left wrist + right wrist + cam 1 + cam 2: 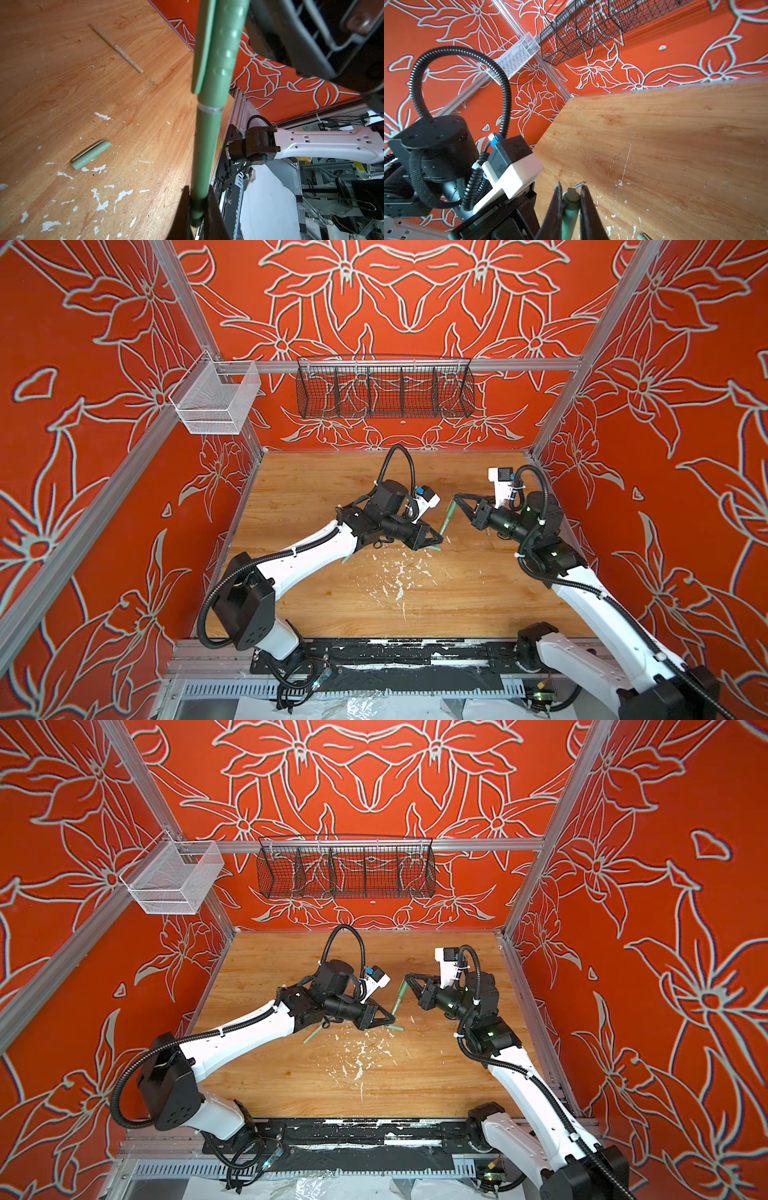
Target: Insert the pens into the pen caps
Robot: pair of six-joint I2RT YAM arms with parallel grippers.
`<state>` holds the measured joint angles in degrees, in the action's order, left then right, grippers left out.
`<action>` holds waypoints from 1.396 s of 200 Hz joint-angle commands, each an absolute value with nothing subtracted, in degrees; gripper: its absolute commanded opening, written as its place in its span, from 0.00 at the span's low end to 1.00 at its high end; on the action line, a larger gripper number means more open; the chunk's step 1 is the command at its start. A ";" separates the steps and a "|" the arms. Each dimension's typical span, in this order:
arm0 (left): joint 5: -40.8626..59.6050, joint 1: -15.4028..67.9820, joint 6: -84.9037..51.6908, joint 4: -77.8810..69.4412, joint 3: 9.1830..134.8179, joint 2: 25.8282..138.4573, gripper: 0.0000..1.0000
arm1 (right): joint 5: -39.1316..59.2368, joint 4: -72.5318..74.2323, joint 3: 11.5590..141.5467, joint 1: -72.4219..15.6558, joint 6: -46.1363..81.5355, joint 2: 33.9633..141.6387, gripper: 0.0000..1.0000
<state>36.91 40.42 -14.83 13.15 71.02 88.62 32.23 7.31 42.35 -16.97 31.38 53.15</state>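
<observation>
Left gripper (198, 194): I clamp the tail of the green pen (205, 145), held aloft.
Right gripper (571, 190): I clamp the green cap (225, 52), seam visible.
Risk: if I push off-axis, the pen slips or jams.

No text comes through legibly anywhere. The tan pen (116, 48), lying out toward three o'clock on the wooden table (52, 83), carries a line of tiny dark print along its barrel. It's too small to read.

A green pen (447, 521) between left gripper (438, 540) and right gripper (456, 496), above wooden table (316, 489).
</observation>
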 commanded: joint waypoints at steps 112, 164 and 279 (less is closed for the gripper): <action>36.03 31.82 -20.21 -5.36 83.75 92.91 0.00 | 33.10 -2.34 31.40 -22.15 37.28 49.31 0.00; 36.30 36.41 -14.31 4.83 74.32 86.53 0.10 | 25.35 -3.02 38.76 -20.23 36.50 51.87 0.00; 28.62 45.26 -19.96 -6.77 58.90 88.47 0.55 | 27.06 8.02 38.52 -20.02 41.32 51.61 0.00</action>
<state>29.17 44.75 -19.16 -3.84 57.39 85.71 27.03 5.17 38.52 -20.21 39.48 53.43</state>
